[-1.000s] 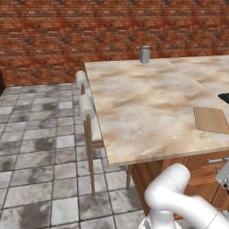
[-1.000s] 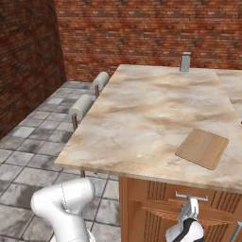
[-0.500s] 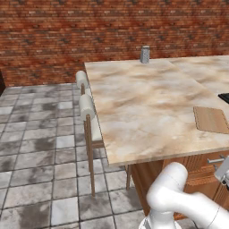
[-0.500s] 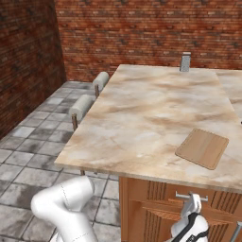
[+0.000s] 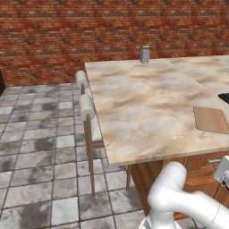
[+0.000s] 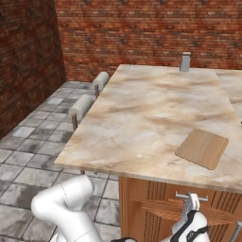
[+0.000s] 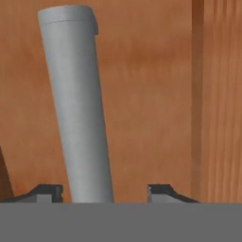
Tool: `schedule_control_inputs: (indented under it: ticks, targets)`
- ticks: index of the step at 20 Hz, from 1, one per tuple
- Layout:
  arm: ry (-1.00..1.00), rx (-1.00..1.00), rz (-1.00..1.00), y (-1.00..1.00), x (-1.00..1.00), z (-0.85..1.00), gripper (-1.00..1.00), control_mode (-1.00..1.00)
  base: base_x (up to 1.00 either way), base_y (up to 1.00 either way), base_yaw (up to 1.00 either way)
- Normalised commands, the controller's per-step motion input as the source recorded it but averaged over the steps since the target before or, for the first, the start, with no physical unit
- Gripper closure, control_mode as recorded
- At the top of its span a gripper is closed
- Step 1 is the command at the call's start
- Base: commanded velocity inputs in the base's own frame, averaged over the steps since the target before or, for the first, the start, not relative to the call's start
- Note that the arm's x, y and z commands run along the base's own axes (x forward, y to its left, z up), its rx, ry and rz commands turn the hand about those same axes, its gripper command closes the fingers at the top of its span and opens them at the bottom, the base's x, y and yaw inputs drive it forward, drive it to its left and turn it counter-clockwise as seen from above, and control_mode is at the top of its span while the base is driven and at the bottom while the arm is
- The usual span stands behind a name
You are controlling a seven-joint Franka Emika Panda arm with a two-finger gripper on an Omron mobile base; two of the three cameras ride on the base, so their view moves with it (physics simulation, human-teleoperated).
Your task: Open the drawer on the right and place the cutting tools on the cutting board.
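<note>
The gripper (image 6: 193,202) is low against the front of the island, at the drawer (image 6: 160,197) just under the marbled countertop (image 6: 151,118). In the hand view its two dark fingertips (image 7: 45,193) stand to either side of the grey bar handle (image 7: 78,108), which runs up between them at a slight tilt in front of the orange-brown wood of the drawer front. A gap shows between the handle and the right fingertip, while the left one sits close to the bar; from this close, cropped view it is hard to tell whether the jaws are actually pressing on the handle or merely bracketing it. In the right base view the drawer looks closed, its ribbed front flush with the cabinet, and the handle (image 6: 191,197) juts out just above the hand. The cutting board (image 6: 202,148) lies flat on the countertop near its front right edge, above the drawer, with nothing on it. A small grey canister (image 5: 145,54) stands at the far edge of the counter, and two stools (image 5: 87,107) with pale padded backs sit along the island's left side on the tiled floor (image 5: 40,147).
</note>
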Motion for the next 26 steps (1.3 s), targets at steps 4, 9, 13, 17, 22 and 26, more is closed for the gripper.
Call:
schedule_control_inputs:
  ticks: [4, 9, 13, 17, 22, 26]
  targets:
    - [0.00, -0.08, 0.05, -0.11, 0.07, -0.40, -1.00, -1.00, 0.00, 0.00, 0.00]
    - [0.00, 0.00, 0.00, 0.00, 0.20, -0.05, -1.00, -1.00, 0.00, 0.00, 0.00]
    - [0.00, 0.00, 0.00, 0.00, 0.27, 0.00, -1.00, -1.00, 0.00, 0.00, 0.00]
    - [-0.06, 0.00, -0.02, 0.00, 0.18, 0.00, -1.00, -1.00, 0.00, 0.00, 0.00]
    - [-0.18, 0.01, 0.00, 0.00, -0.04, 0.00, -1.00, -1.00, 0.00, 0.00, 0.00]
    - [-0.06, 0.00, 0.00, 0.00, 0.00, 0.06, -1.00, -1.00, 0.00, 0.00, 0.00]
